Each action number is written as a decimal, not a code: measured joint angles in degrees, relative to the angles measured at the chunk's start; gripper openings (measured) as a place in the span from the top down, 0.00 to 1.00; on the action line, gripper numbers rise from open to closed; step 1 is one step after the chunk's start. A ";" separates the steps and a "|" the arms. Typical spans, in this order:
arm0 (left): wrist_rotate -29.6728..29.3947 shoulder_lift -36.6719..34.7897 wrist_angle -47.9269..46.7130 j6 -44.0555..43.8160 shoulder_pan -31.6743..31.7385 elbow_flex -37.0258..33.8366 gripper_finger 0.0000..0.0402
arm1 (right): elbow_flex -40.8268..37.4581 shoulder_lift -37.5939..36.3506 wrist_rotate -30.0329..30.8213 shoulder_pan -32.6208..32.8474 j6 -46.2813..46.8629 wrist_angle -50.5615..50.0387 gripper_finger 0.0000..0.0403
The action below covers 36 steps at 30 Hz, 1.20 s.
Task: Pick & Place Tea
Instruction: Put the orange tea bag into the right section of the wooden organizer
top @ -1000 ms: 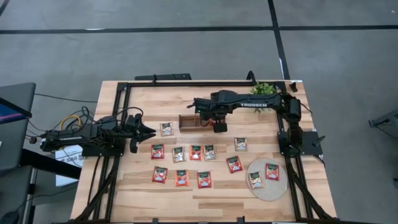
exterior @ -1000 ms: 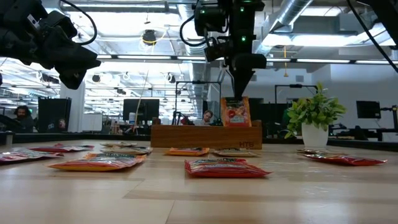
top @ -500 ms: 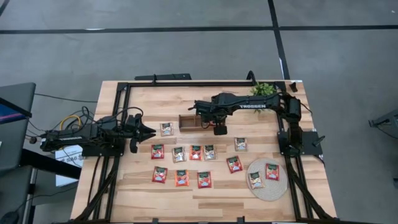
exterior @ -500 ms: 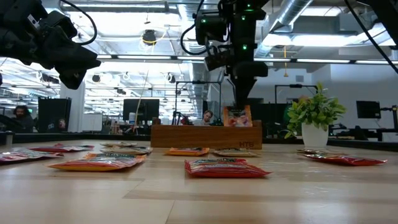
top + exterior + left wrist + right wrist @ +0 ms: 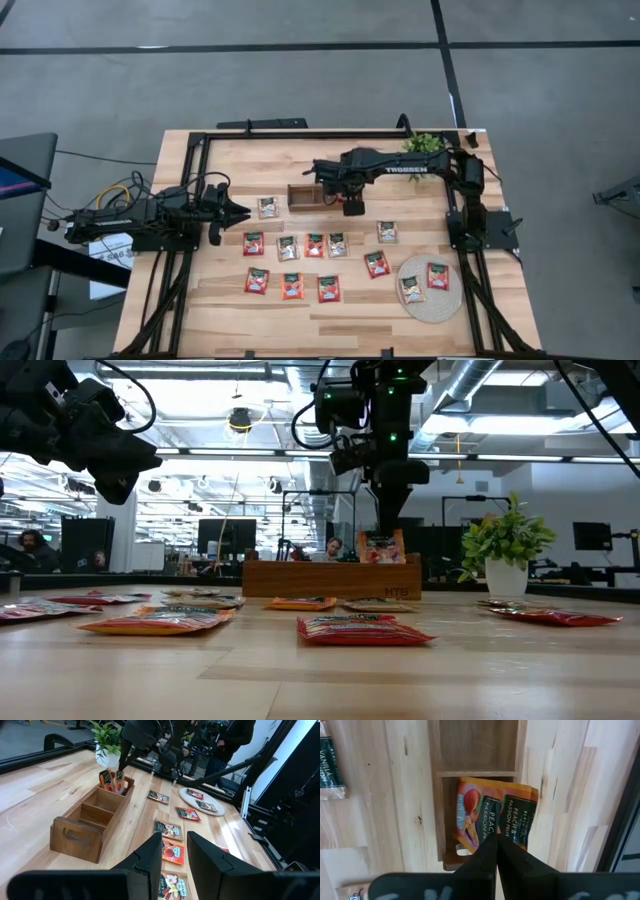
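The pale wooden plank surface (image 5: 230,300) stands on grey floor, framed by black rails; level across it lies an open office with ceiling lights, ducts and monitors. On it are a small green potted plant (image 5: 427,144), a round woven mat (image 5: 428,291) bearing two sachets, and a dark wooden three-compartment box (image 5: 303,196). Red and pale beige flat square tea sachets (image 5: 315,245) lie scattered in loose rows in front of the box.

Since a second ago the right arm has lowered slightly over the box, so the orange sachet (image 5: 380,547) that hung clear above the box wall now sits partly sunk inside the end compartment, beside a second one.

The right hand (image 5: 496,851) points straight down over that compartment, fingers pressed together on the top edge of the sachet. The left hand (image 5: 240,211) hovers at the surface's left edge, fingers partly apart, holding nothing.
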 joint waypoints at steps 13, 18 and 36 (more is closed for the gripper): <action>0.00 0.00 0.00 -0.13 0.00 -0.02 0.79 | 0.00 0.00 0.53 -1.29 -0.02 0.07 0.78; 0.02 0.00 0.00 -2.19 0.00 0.00 0.79 | 0.16 -1.04 0.59 -0.66 3.16 -2.47 0.73; -0.24 0.02 0.93 -20.08 -0.01 -0.01 0.79 | 0.20 -19.97 -6.73 8.97 11.85 -10.59 0.78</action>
